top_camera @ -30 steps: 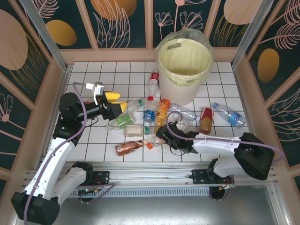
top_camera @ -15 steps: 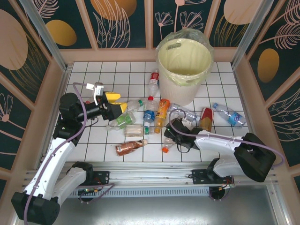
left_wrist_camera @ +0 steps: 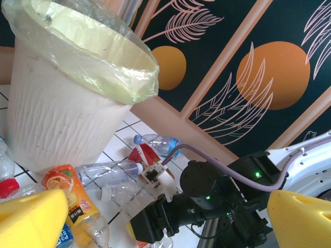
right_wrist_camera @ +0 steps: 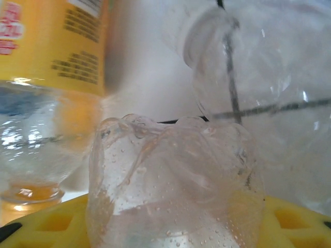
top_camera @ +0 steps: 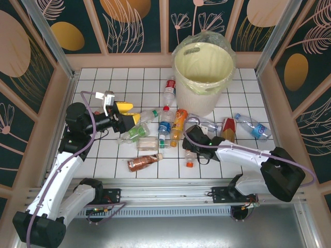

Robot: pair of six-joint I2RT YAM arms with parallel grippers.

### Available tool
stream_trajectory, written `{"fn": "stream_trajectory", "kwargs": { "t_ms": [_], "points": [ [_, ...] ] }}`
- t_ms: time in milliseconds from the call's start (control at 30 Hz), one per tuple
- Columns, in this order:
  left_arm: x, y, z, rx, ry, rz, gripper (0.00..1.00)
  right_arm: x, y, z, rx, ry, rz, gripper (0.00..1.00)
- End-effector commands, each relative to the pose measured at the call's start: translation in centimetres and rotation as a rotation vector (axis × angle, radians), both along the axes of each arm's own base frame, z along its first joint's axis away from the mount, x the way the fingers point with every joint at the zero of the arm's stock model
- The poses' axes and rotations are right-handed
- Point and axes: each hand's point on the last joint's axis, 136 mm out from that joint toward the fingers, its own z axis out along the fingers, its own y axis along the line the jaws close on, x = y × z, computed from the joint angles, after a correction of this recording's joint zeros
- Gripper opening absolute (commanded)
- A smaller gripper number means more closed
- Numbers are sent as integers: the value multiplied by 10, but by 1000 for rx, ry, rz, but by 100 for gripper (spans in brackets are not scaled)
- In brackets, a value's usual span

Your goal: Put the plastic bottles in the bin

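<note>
Top external view: toward the counter's point(top_camera: 103, 155) left edge, the left claw point(top_camera: 129, 113) hangs with its yellow fingers spread wide above the plastic bottles point(top_camera: 165, 125) strewn across the middle. Right of them, the right claw point(top_camera: 190, 144) pinches a clear bottle point(top_camera: 190, 156) with an orange cap, toward the near edge. The bin point(top_camera: 201, 103) stands upright at the far edge, right of centre.

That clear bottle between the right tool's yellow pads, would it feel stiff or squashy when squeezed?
Probably squashy: the clear bottle looks thin-walled and dented. Likely light, as it seems empty apart from droplets. Those droplets might make it slippery against the pads.
</note>
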Motion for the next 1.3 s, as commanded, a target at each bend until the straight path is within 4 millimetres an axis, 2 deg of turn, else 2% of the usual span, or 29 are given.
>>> {"fn": "stream_trajectory", "kwargs": {
  "t_ms": [0, 333, 633, 800, 1000, 1267],
  "points": [
    [-6, -1, 6, -14, -27, -18, 98, 13, 15, 35, 23, -112, 107, 56],
    [-4, -2, 3, -17, -21, -20, 99, 26, 30, 107, 23, -340, 279, 55],
    [-4, -2, 3, -19, -22, -22, 99, 42, 56, 211, 73, -549, 387, 55],
    [-3, -2, 1, -18, -23, -25, 99, 63, 58, 257, 54, -630, 389, 54],
    [-2, 0, 2, -23, -52, 2, 99, 94, 47, 310, 15, -722, 344, 52],
    [0, 9, 10, -35, -120, 91, 99, 141, 16, 365, -20, -827, 250, 54]
  ]
}}
